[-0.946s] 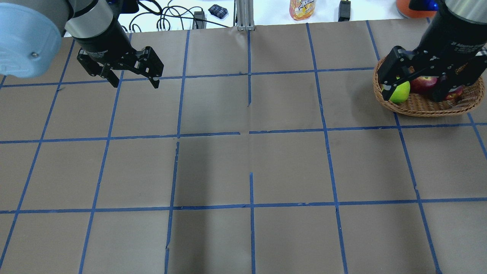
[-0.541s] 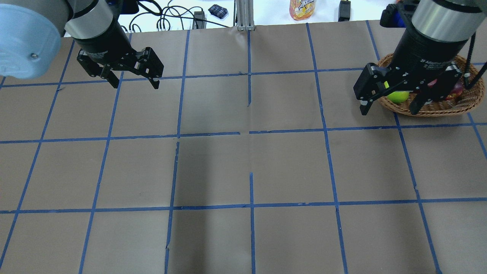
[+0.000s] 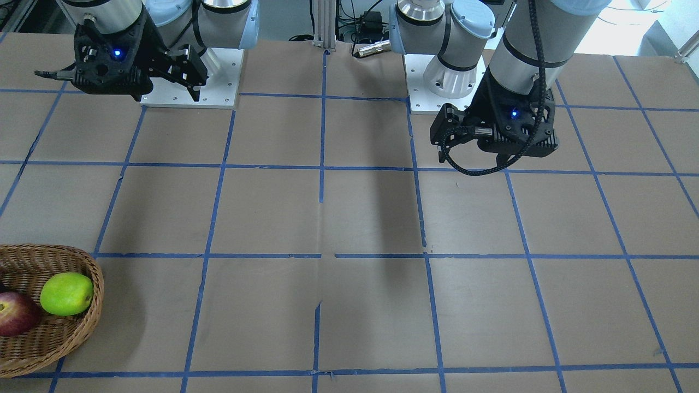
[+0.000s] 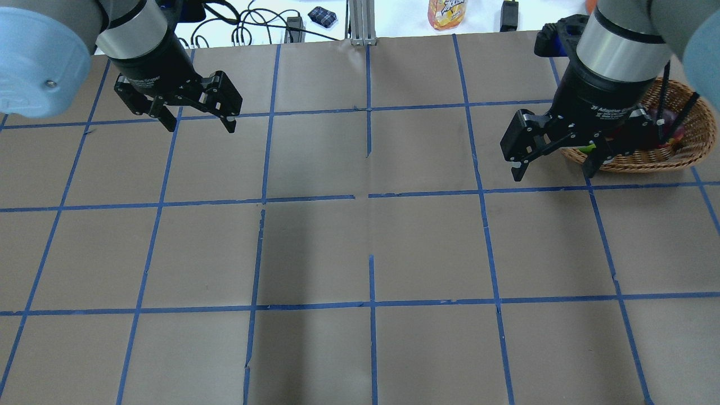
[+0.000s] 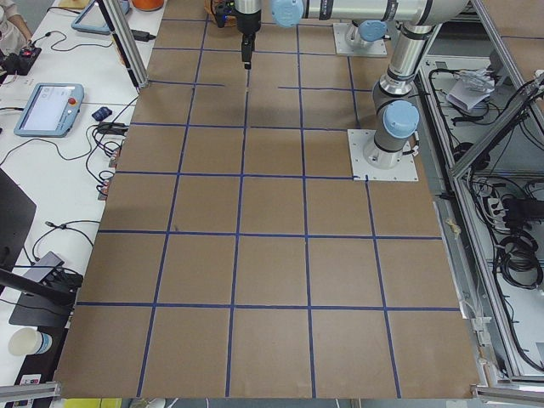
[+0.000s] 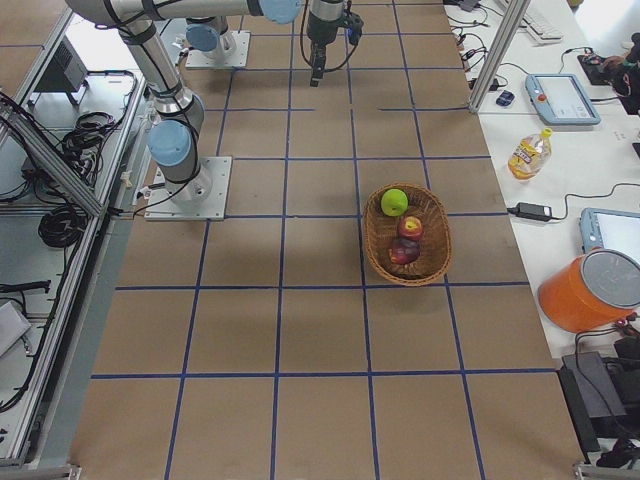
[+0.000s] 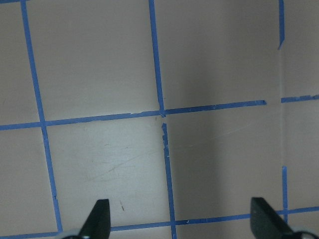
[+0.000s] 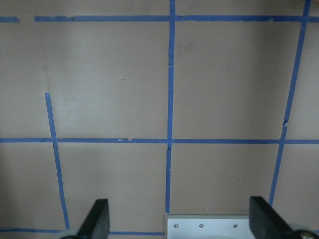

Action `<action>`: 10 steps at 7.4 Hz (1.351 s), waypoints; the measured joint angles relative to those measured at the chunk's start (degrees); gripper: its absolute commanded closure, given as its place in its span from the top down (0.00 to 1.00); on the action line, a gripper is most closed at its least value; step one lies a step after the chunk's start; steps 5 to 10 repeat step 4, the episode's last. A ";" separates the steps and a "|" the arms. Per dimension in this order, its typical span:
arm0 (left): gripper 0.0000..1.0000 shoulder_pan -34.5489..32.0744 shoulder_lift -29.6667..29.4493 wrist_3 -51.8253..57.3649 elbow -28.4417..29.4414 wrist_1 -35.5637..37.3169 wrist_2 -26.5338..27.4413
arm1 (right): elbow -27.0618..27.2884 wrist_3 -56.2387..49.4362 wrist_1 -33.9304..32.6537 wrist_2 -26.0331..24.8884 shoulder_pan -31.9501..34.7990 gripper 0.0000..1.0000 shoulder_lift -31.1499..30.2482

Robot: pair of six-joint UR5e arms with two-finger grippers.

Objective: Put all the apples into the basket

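The wicker basket (image 6: 430,262) stands at the table's far right and holds all three apples: the yellow-green apple (image 6: 394,201), the red apple (image 6: 409,226) and the dark maroon apple (image 6: 403,251). The front-facing view shows the basket (image 3: 87,322) with the green apple (image 3: 66,293) and a red one (image 3: 16,314). My right gripper (image 4: 552,169) is open and empty, raised and to the left of the basket (image 4: 683,154), partly hiding it. Its wrist view (image 8: 179,219) shows bare table and part of a white base plate. My left gripper (image 4: 199,125) is open and empty at the far left, over bare table (image 7: 182,219).
Both arms' white base plates (image 3: 218,87) are bolted at the robot's side of the table. Beyond the far edge a side table holds a juice bottle (image 4: 447,12), cables (image 4: 247,25), tablets (image 6: 562,97) and an orange bucket (image 6: 590,290). An aluminium post (image 4: 360,22) stands at the far edge.
My right gripper has left the basket, open and empty, and moved left away from it. The green apple stays in the basket. The left arm has not moved.
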 measured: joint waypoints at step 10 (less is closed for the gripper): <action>1.00 0.00 -0.45 0.00 0.24 0.32 -0.07 | 0.78 1.71 -3.29 -0.20 -0.28 1.00 -0.06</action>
